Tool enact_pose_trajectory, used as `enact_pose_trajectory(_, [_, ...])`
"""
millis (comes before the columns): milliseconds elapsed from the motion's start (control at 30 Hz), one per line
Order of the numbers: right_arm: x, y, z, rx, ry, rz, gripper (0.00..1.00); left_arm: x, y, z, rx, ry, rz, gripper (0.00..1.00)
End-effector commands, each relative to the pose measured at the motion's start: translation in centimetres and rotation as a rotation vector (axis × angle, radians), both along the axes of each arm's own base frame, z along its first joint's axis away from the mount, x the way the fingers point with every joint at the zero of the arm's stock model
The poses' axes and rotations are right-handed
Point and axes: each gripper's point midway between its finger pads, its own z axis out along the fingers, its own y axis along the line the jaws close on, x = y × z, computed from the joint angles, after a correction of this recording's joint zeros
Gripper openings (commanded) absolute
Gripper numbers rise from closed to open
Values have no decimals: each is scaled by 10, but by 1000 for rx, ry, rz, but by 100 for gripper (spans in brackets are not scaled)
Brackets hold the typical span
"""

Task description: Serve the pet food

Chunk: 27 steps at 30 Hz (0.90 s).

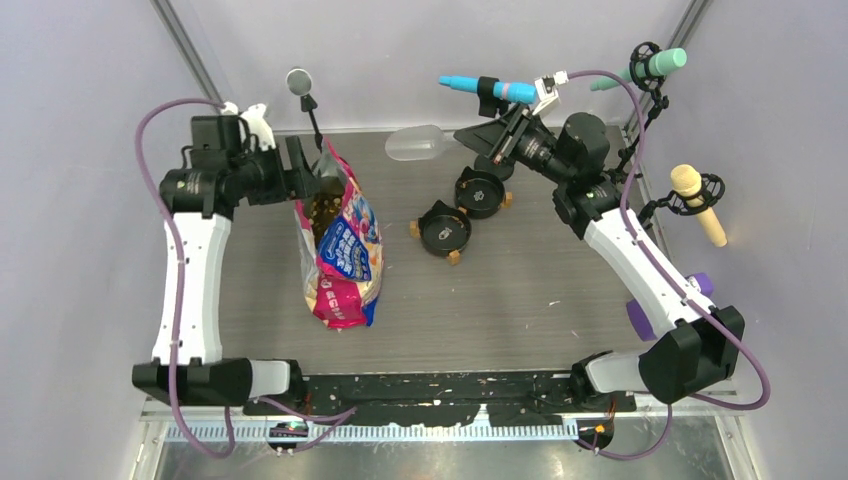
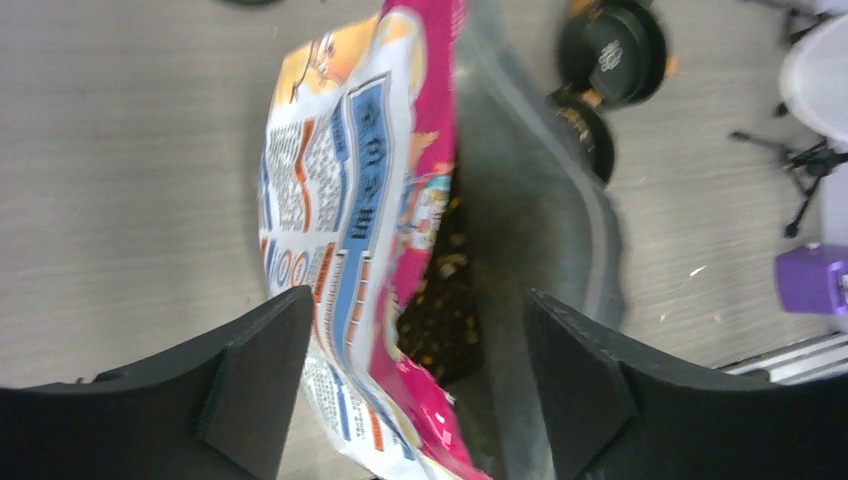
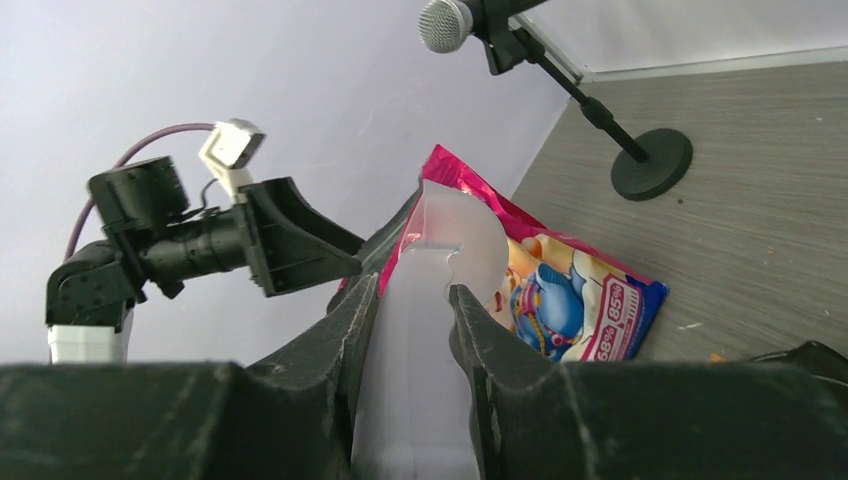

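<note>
The pet food (image 2: 440,320) is loose dry kibble, light and free-running, so it probably cannot be pinched. It wants scooping or pouring, and stray pellets would likely roll across the desk (image 1: 520,290). It lies deep inside the open pink-and-blue bag (image 2: 340,200), straight ahead of the left tool (image 2: 415,297), whose fingers are spread wide to either side of the bag's mouth without gripping it. The bag looks glossy, thin and floppy, apt to slip and buckle, so its upper rim seems the sensible place to hold. The right tool (image 3: 412,290) is clenched on the handle of a translucent plastic scoop (image 3: 450,240) that points toward the bag. The left wrist view and the top view look into the mouth and show the kibble. The right wrist view shows the grip on the scoop handle. The top view lays out a black bowl (image 1: 445,230) and a second bowl (image 1: 480,192) close together, between the bag and the right tool.
</note>
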Motion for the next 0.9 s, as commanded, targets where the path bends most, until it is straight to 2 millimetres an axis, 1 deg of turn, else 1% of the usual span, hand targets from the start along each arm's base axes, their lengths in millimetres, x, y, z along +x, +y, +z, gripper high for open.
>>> enact_pose_trajectory(0, [0, -4, 19, -10, -59, -25, 5, 1, 17, -51, 99, 164, 32, 73])
enact_pose_trajectory(67, [0, -4, 19, -11, -57, -24, 5, 5, 20, -58, 108, 183, 46, 61])
enact_pose_trajectory(167, [1, -5, 20, -20, -60, -29, 5, 11, 19, -56, 106, 175, 45, 42])
enact_pose_trajectory(233, [2, -6, 19, -29, -61, -36, 5, 14, 21, -53, 115, 169, 47, 20])
enact_pose_trajectory(267, [3, -6, 18, -31, -60, -40, 5, 15, 23, -51, 129, 168, 52, 6])
enact_pose_trajectory(300, [3, -7, 19, -33, -63, -44, 5, 16, 26, -49, 144, 167, 58, 0])
enact_pose_trajectory(367, [4, -8, 20, -39, -67, -50, 5, 18, 31, -42, 180, 148, 53, 0])
enact_pose_trajectory(500, [4, -9, 21, -56, -75, -61, 5, 26, 41, -17, 238, 89, 69, 0])
enact_pose_trajectory(567, [5, -10, 23, -63, -80, -65, 5, 31, 56, -3, 250, 61, 119, 0])
enact_pose_trajectory(667, [6, -11, 23, -66, -80, -72, 5, 36, 70, 14, 276, 20, 183, 0])
enact_pose_trajectory(767, [6, -12, 23, -75, -85, -77, 5, 39, 79, 27, 287, -21, 226, 0])
enact_pose_trajectory(867, [6, -13, 23, -80, -87, -85, 6, 39, 95, 38, 317, -45, 291, 0])
